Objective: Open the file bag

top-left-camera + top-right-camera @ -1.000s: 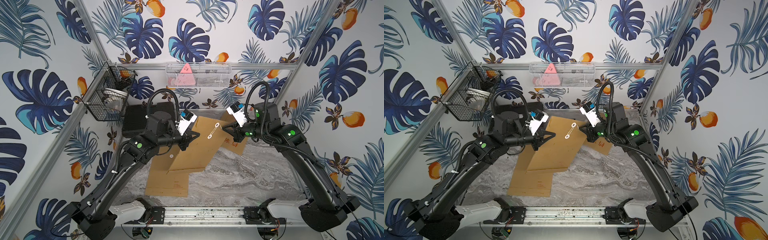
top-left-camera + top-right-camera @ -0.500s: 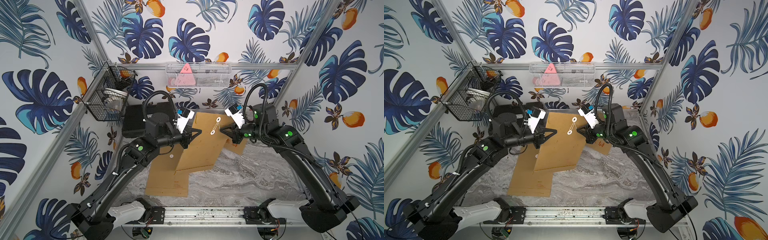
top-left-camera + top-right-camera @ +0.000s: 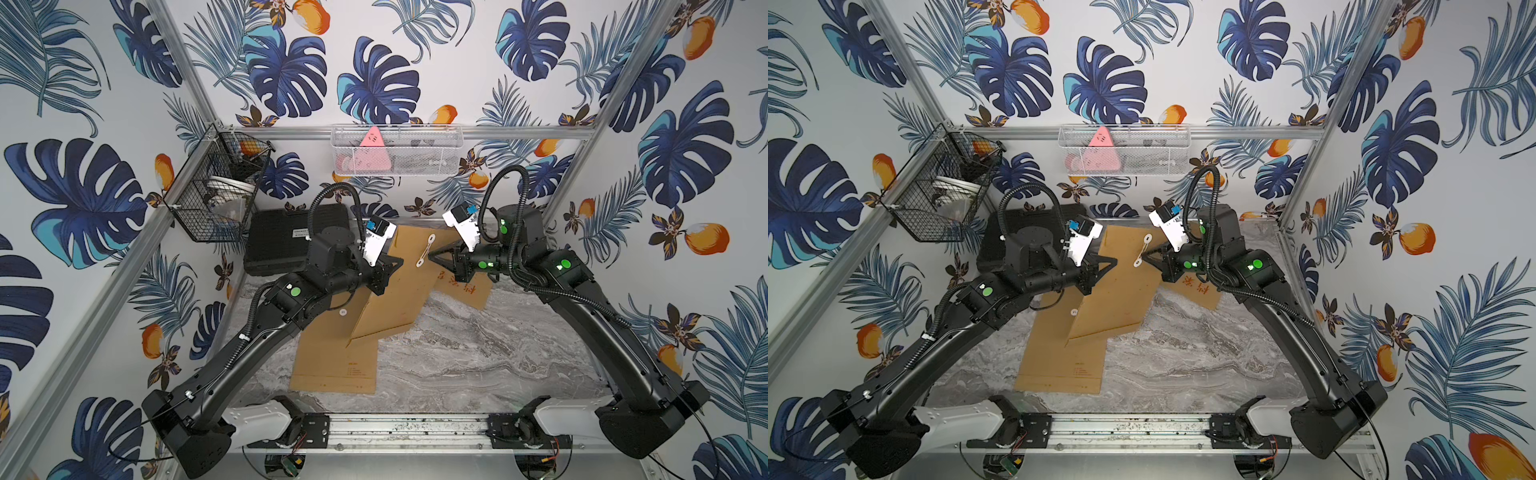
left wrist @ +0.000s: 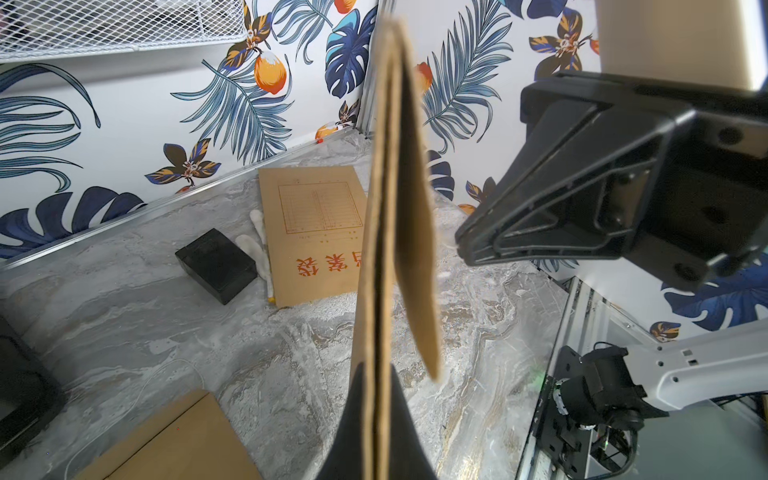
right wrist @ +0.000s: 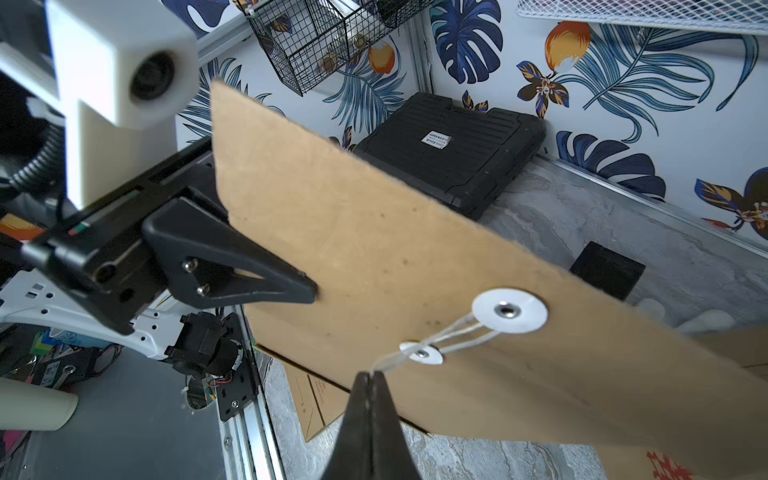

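Two pinches: left gripper (image 3: 399, 262) clamps the file bag (image 3: 395, 299), right gripper (image 5: 369, 376) clamps its string (image 5: 386, 360).

Front-right tabletop (image 3: 478, 353) free; file bag (image 3: 399, 299) blocks centre.

The left gripper (image 3: 400, 262), clamped on one edge of the brown paper file bag (image 3: 401, 293), has stayed at about the same height and shifted only slightly. It holds that edge up, so the bag stands nearly edge-on in the left wrist view. The right gripper (image 3: 430, 257) has slid leftward across the bag's face. Its closed tips now sit just beside the smaller white disc (image 5: 420, 354) of the closure, with the white string (image 5: 455, 334) running into them.
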{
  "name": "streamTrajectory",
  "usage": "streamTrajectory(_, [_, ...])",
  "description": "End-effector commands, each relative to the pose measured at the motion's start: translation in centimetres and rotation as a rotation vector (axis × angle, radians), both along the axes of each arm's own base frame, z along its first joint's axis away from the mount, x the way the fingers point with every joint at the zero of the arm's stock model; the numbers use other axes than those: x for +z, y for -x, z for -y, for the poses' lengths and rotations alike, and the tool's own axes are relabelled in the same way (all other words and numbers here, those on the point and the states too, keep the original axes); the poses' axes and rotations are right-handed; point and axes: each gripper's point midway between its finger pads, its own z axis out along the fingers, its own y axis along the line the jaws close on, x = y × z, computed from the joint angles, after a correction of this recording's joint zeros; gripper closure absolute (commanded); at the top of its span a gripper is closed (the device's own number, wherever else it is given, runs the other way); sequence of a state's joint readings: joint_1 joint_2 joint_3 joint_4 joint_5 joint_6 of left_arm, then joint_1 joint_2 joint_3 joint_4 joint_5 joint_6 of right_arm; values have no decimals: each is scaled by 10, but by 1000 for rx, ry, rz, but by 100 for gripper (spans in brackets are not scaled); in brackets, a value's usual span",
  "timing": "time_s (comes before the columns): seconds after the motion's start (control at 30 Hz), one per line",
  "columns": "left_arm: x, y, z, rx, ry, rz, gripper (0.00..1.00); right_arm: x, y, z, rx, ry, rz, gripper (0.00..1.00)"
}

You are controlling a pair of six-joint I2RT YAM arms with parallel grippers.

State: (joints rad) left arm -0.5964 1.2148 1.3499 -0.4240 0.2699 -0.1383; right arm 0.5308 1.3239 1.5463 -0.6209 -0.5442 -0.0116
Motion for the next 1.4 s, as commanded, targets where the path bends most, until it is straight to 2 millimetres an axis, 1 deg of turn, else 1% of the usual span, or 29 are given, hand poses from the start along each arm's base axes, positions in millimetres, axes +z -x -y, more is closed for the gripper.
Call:
streamTrajectory(0.0, [-1, -4, 1, 21, -52, 37, 100, 19, -5, -6, -4, -84, 38, 100])
streamTrajectory(0.13, [-8, -2, 8, 2, -91, 34, 100, 25, -8, -7, -23, -132, 50, 100])
streamTrajectory(0.27, [-13, 0, 10, -13, -123, 32, 100, 30, -13, -2, -75, -155, 78, 100])
streamTrajectory(0.37, [-15, 1, 10, -19, -139, 32, 100, 31, -16, 3, -111, -165, 93, 100])
streamTrajectory(0.5, [-16, 2, 10, -28, -158, 32, 100, 28, -19, 5, -135, -155, 91, 100])
streamTrajectory(0.77, [-14, 5, 7, -33, -169, 43, 100, 27, -23, 10, -176, -152, 94, 100])
streamTrajectory(0.9, [-8, 9, 8, -52, -151, 61, 100, 27, -23, 10, -175, -147, 87, 100])
streamTrajectory(1.0, [-3, 11, 6, -41, -137, 76, 100, 30, -21, 10, -168, -161, 88, 100])
streamTrajectory(1.13, [0, 15, 8, -66, -123, 73, 100, 34, -22, 13, -193, -173, 104, 100])
streamTrajectory(1.3, [-4, 19, 14, -103, -115, 53, 100, 33, -31, 27, -292, -166, 112, 100])
streamTrajectory(1.37, [0, 20, 13, -98, -89, 75, 100, 30, -35, 34, -341, -151, 112, 100])
